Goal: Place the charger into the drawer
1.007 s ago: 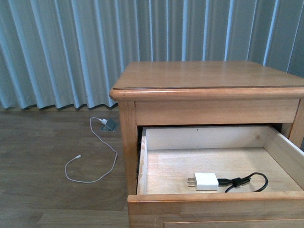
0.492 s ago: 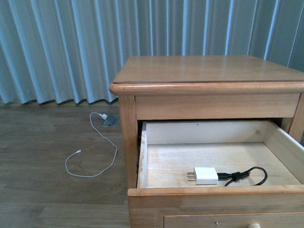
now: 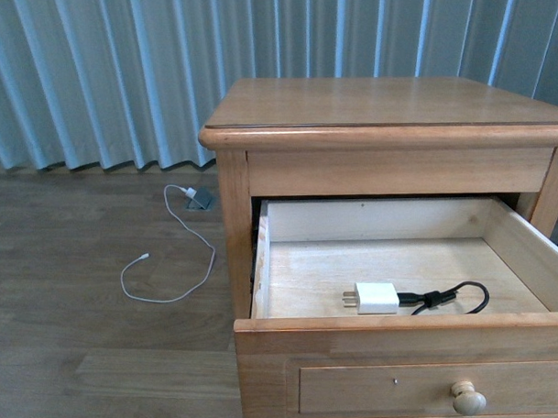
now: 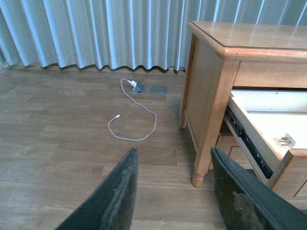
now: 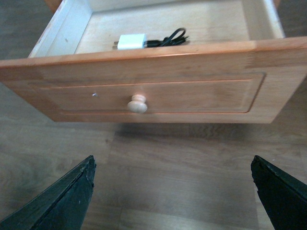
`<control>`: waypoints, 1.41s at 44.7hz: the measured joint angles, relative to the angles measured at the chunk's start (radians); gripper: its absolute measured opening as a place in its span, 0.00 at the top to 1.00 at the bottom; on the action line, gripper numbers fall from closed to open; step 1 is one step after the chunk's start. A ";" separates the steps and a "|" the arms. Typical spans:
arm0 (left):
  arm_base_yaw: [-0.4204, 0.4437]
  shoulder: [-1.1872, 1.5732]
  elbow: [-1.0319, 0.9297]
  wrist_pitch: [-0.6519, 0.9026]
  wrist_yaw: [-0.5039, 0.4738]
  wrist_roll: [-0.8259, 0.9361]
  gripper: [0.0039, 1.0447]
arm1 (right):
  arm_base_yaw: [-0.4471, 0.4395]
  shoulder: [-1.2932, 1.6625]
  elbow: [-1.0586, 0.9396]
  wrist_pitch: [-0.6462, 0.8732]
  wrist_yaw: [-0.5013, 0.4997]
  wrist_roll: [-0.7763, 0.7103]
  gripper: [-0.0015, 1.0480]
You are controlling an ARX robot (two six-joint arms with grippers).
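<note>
Fingers (image 4: 117, 196) of the left gripper (image 4: 175, 191) are spread wide and empty, hanging over the floor (image 4: 62, 143) beside the nightstand (image 4: 211, 81). The right gripper (image 5: 175, 194) is just as released. Its fingers (image 5: 67, 196) stand far apart, below and in front of the drawer (image 5: 192, 96), touching nothing.

Over the last second the front view has shifted. The nightstand (image 3: 376, 100) sits higher in the picture, and the drawer's (image 3: 263, 265) recessed front panel and round knob (image 3: 468, 398) have come into sight at the bottom edge. Nothing inside the drawer has moved. The charger (image 3: 376, 297) lies flat on the pale wood bottom, near the front wall, prongs pointing to the side. Its looped black cable (image 3: 447, 299) trails from the other end. The right wrist view shows the same thing, with the charger (image 5: 131, 41) just behind the front panel and above the knob (image 5: 137, 104). The long white cable (image 3: 171, 268) on the floor also lies as it did.

So the only change is the robot's own viewpoint pulling away, and both grippers are clear of the furniture. By my reading the placing is done, since the charger rests fully inside the drawer with nothing gripping it. The drawer stands pulled out, but the task as worded does not ask for it to be shut.
</note>
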 joint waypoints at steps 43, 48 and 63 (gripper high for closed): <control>0.000 0.000 0.000 0.000 0.000 0.000 0.06 | 0.143 1.343 0.630 0.566 0.111 0.137 0.08; 0.000 0.000 0.000 0.000 0.000 0.000 0.06 | 0.149 1.417 0.708 0.646 0.150 0.089 0.08; 0.000 0.000 0.000 0.000 0.000 0.000 0.06 | 0.157 1.708 1.069 0.756 0.243 -0.040 0.08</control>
